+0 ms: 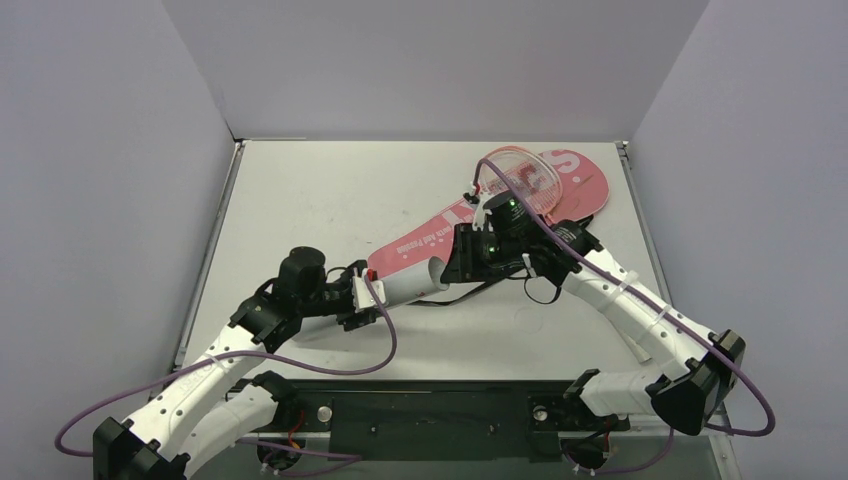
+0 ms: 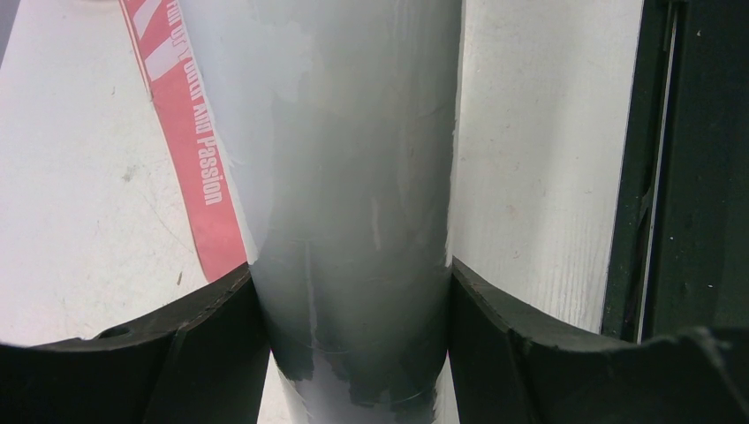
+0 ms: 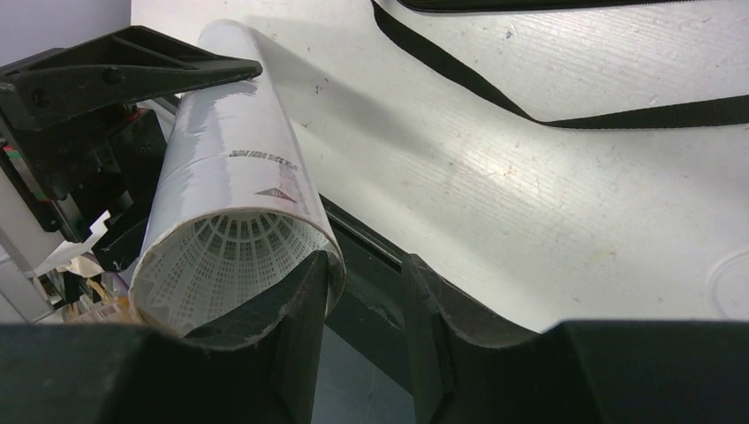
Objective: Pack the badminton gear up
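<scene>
Badminton gear is barely packed: your left jaws clamp the long white tube (image 2: pixel 362 177), with a white mesh-skirted shuttlecock (image 3: pixel 221 256) inside. Your right jaws stand ajar and empty. The pink-rimmed racket (image 1: pixel 528 175) looks unpacked.

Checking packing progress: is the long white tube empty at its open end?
No, the right wrist view shows a white mesh shuttlecock sitting inside the mouth of the long white tube.

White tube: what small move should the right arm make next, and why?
Probably nudge the shuttlecock deeper. Its mesh skirt sits right at the mouth of the white tube, which the left fingers clamp, and the right fingers, empty and slightly apart, are at that rim.
</scene>
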`<state>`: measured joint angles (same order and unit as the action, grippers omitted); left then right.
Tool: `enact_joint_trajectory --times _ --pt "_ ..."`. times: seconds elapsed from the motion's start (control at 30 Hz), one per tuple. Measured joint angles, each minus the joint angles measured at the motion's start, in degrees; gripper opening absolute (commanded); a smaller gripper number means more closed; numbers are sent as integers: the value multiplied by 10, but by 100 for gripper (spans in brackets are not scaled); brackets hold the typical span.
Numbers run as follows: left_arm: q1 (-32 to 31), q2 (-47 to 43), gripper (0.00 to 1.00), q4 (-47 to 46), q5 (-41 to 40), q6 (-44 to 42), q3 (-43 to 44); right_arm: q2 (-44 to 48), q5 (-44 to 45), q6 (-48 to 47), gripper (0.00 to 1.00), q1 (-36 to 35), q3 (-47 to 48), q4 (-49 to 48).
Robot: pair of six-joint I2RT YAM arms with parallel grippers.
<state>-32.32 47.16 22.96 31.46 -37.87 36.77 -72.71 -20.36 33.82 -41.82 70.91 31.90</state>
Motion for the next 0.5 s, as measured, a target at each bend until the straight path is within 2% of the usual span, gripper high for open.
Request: enact_joint_trajectory --times 0.3,0.5 --pt "0 2 0 1 0 9 0 -27 0 2 29 -12 0 -16" --pt "0 2 0 2 1 17 2 -42 0 4 33 -26 0 -29"
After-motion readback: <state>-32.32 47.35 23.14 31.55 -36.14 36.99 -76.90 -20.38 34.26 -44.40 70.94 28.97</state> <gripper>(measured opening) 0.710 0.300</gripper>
